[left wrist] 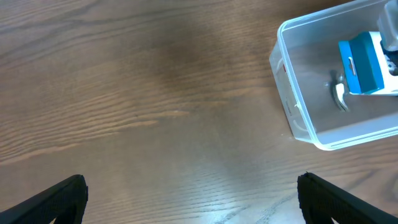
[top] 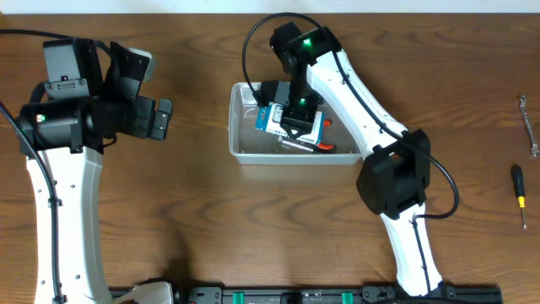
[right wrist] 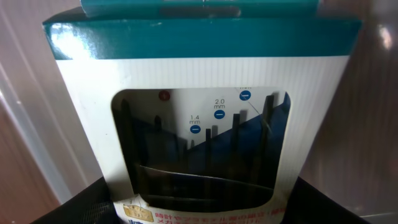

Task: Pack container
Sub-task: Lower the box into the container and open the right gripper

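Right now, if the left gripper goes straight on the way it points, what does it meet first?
Most likely the bare wooden table: the open left gripper looks down on it. The container sits off to the right in the wrist view, though depth is unclear.

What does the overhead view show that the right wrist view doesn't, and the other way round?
Overhead only: the left gripper, open, a wrench and a screwdriver lying far right, and a red-handled tool in the container. Right wrist only: the window of the blue-and-white box, with small drivers and size marks. Both: that box, in the container.
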